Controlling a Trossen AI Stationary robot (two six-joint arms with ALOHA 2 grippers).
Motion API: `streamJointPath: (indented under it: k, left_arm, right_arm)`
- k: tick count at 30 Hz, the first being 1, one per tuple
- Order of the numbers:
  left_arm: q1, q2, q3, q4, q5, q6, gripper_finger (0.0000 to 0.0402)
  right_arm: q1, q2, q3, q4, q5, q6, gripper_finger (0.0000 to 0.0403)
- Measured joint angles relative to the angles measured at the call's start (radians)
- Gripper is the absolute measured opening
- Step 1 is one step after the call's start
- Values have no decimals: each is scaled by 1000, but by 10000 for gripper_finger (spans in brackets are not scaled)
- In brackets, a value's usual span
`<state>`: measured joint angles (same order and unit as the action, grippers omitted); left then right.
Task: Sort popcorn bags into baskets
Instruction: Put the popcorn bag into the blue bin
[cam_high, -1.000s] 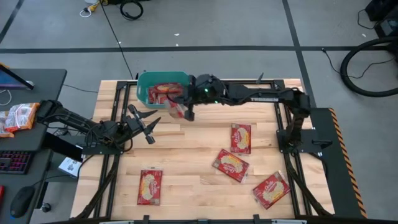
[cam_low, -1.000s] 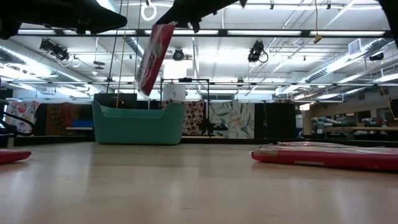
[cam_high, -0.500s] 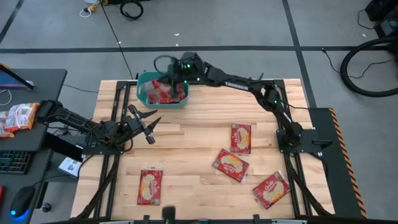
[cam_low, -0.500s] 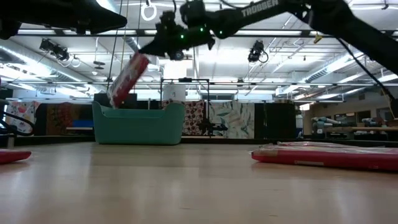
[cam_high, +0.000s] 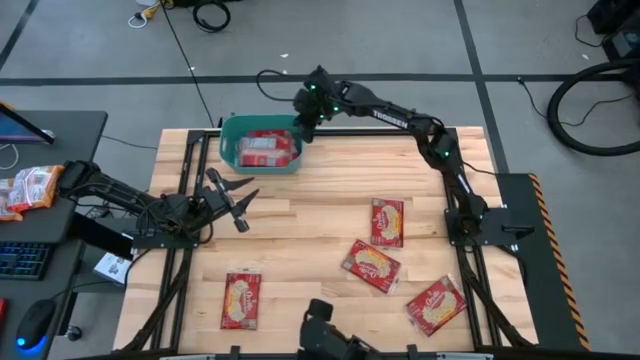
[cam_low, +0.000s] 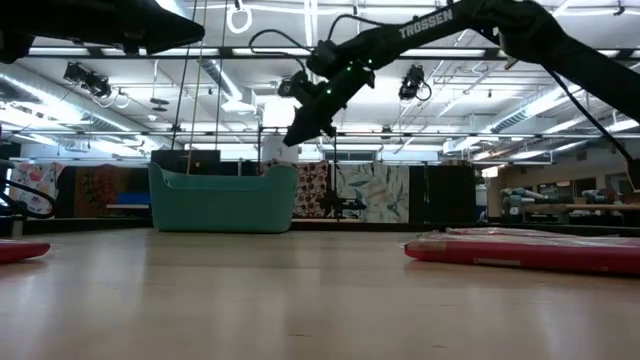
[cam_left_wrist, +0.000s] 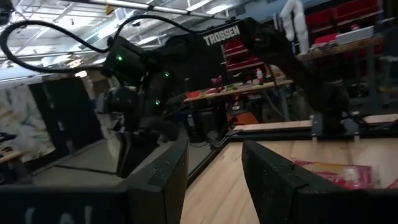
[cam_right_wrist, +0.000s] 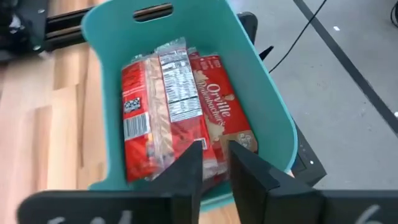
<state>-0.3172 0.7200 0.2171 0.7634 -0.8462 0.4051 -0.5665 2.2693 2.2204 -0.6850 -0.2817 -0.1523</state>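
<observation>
High view: the right gripper (cam_high: 306, 124), fingers slightly apart and empty, hovers over the teal basket (cam_high: 229, 131) at upper centre; popcorn bags (cam_high: 268, 148) lie inside. Left gripper (cam_high: 236, 203) sits open.

Beside my pale wooden slatted table (cam_high: 310, 250) I see a dark desk (cam_high: 60, 130) holding orange-and-white packets (cam_high: 28, 188).

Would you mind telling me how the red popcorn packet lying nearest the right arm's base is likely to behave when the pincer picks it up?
The packet lies very flat on the table, so it probably needs an edge-on pinch. It looks like thin wrapped film, likely light and somewhat floppy, sagging from one held edge. Being flat, it should not roll or tip.
</observation>
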Motion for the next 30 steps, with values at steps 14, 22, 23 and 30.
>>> streamJointPath:
  k: [14,22,23,30]
  left_arm:
    - [0,0,0,0,39,-1,155]
    - [-9,0,0,-59,37,-65,155]
    - [-13,0,0,-60,35,-69,155]
    - [-54,-2,0,-58,32,-83,155]
  right_arm:
    - [145,-132,1,-196,92,-127,103]
    - [187,-163,-107,-153,139,-146,103]
    - [186,-179,-141,-128,139,-141,103]
    - [219,-349,-509,116,183,-91,102]
